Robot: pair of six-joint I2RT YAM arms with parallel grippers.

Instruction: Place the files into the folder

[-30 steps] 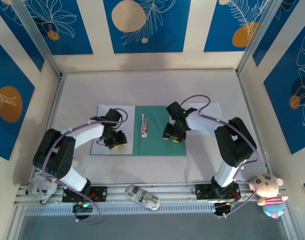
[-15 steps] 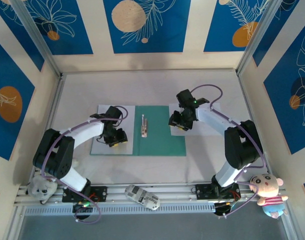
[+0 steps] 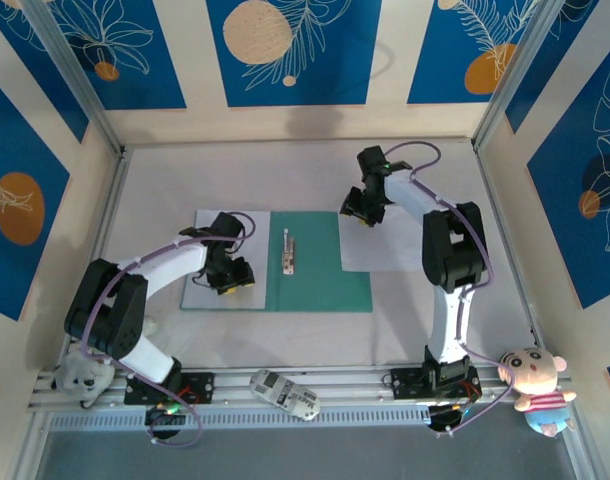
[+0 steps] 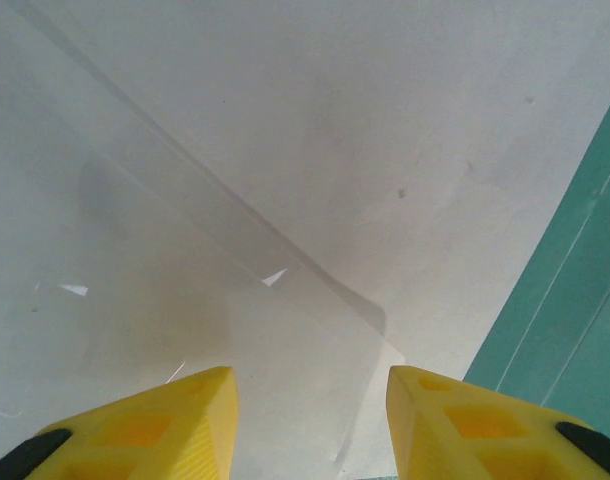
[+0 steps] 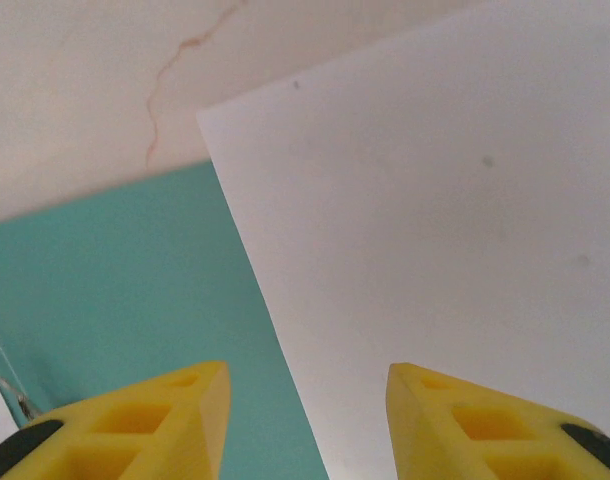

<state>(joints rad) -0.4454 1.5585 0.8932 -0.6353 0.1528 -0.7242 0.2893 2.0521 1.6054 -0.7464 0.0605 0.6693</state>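
Movement: right gripper [image 3: 358,213], open like left gripper [image 3: 232,279], leaves the folder [image 3: 320,285] for the file [image 3: 395,245] at its right edge, probably to slide it.

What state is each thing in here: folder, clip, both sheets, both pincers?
folder, open, flat on the table.
clip, along the spine, holding no sheet.
left sheet, flat, left of the clip.
right sheet, flat, overlapping the folder's right edge.
left pincer, open, empty, over the left sheet.
right pincer, open, empty, over the right sheet's edge.
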